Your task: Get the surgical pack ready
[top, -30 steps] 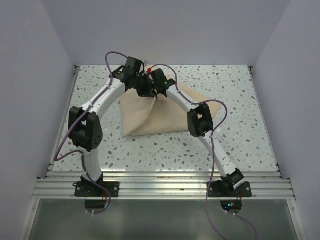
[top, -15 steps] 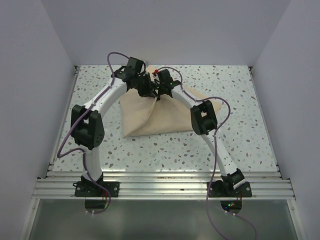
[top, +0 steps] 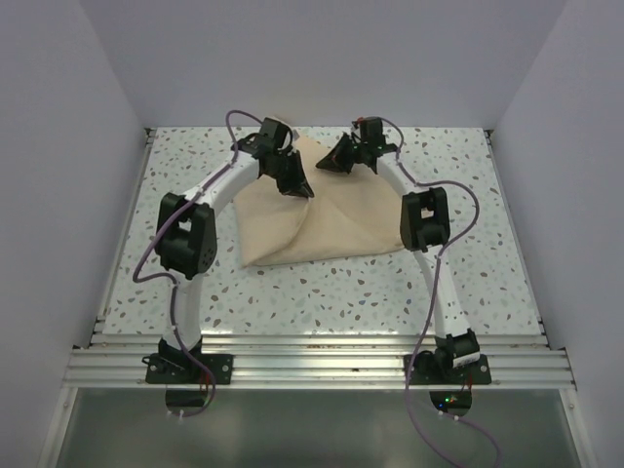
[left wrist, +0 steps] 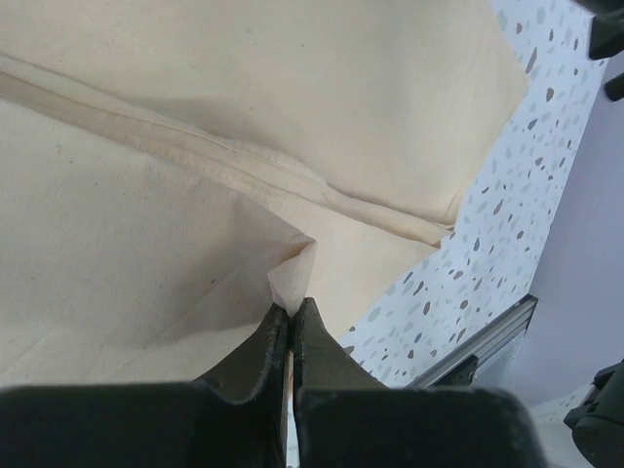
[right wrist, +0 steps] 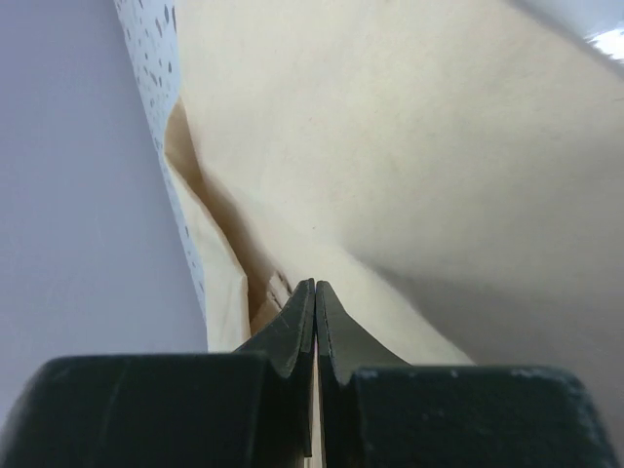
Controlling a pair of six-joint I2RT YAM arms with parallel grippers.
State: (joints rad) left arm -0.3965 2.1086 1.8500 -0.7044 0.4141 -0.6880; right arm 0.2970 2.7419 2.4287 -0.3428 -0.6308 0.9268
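From above, the tan cloth sheet (top: 322, 229) is lying on the speckled worktop (top: 468, 195), toward the far middle, between the two arms. The left pincer (top: 298, 188) is reaching down onto its middle. The right pincer (top: 329, 164) is pointing leftward at the far edge, where the cloth is lying below it. The two pincers are near each other but not touching.

In the left wrist view, the left pincer (left wrist: 292, 310) is pressing its jaws together on a small folded corner of the tan cloth sheet (left wrist: 195, 185). A stitched hem is running diagonally across the fabric above that corner. The worktop (left wrist: 507, 224) is showing to the right, with a metal rail (left wrist: 487, 341) at its edge.

In the right wrist view, the right pincer (right wrist: 315, 290) is holding its jaws tight together, and a thin tan strip is showing between them, but it is not gripping the cloth. The tan cloth sheet (right wrist: 439, 175) is filling most of the view, bunching into folds just left of the fingertips. A narrow strip of worktop (right wrist: 156, 49) is showing at the upper left.
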